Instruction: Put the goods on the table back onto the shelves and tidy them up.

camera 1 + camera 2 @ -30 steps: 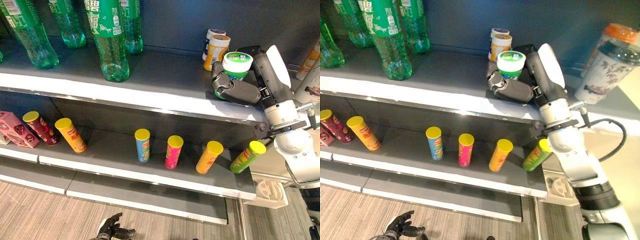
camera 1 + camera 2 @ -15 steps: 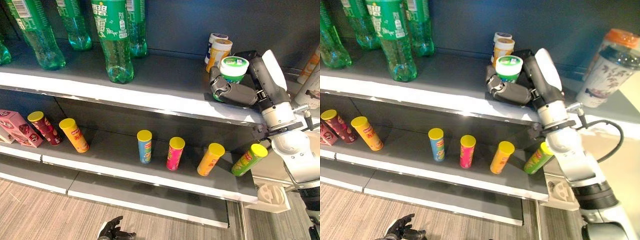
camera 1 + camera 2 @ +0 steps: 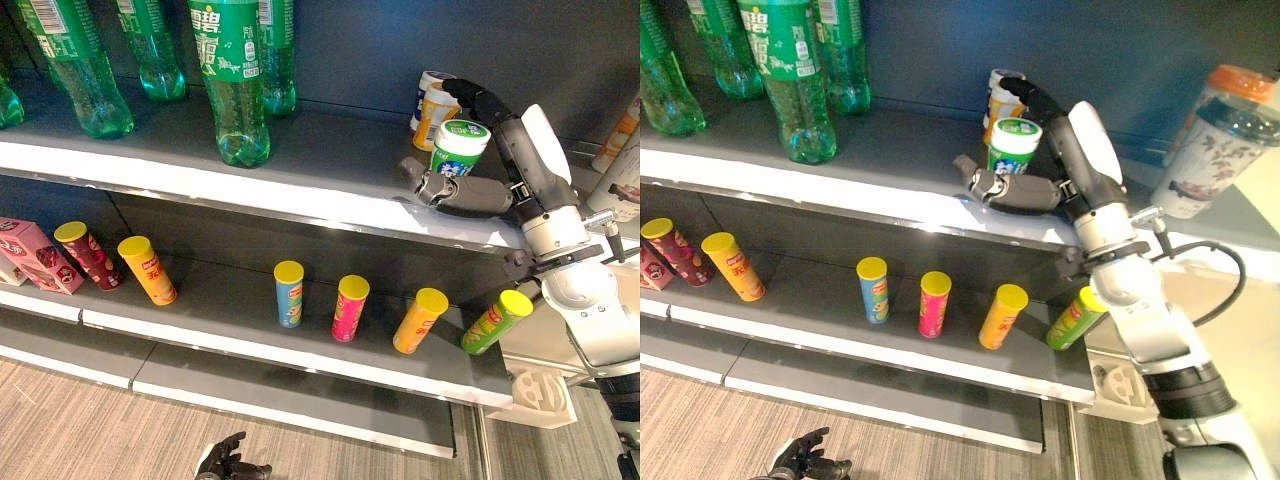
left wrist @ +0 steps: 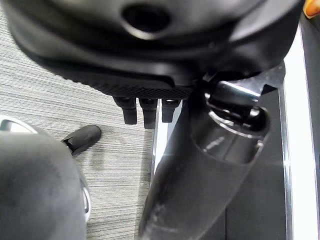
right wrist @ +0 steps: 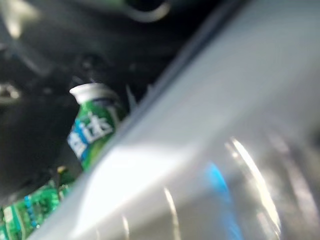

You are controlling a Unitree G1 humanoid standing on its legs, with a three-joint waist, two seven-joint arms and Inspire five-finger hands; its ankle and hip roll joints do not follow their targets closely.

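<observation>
A green jar with a white lid (image 3: 458,148) stands upright on the upper shelf (image 3: 330,150), also seen in the right wrist view (image 5: 95,125). My right hand (image 3: 470,192) lies open on the shelf around it: the thumb stretches out in front of the jar and the fingers (image 3: 480,102) reach straight behind it, apart from its sides. My left hand (image 3: 225,462) hangs low over the floor, fingers relaxed and holding nothing.
Two small jars (image 3: 437,105) stand just behind the green one. Green soda bottles (image 3: 232,80) fill the upper shelf's left. Several chip cans (image 3: 348,308) and a pink box (image 3: 30,257) line the lower shelf. Tall cups (image 3: 1215,140) stand at the right.
My right hand has gone from shut on the green jar to open. The jar now stands free on the upper shelf.
</observation>
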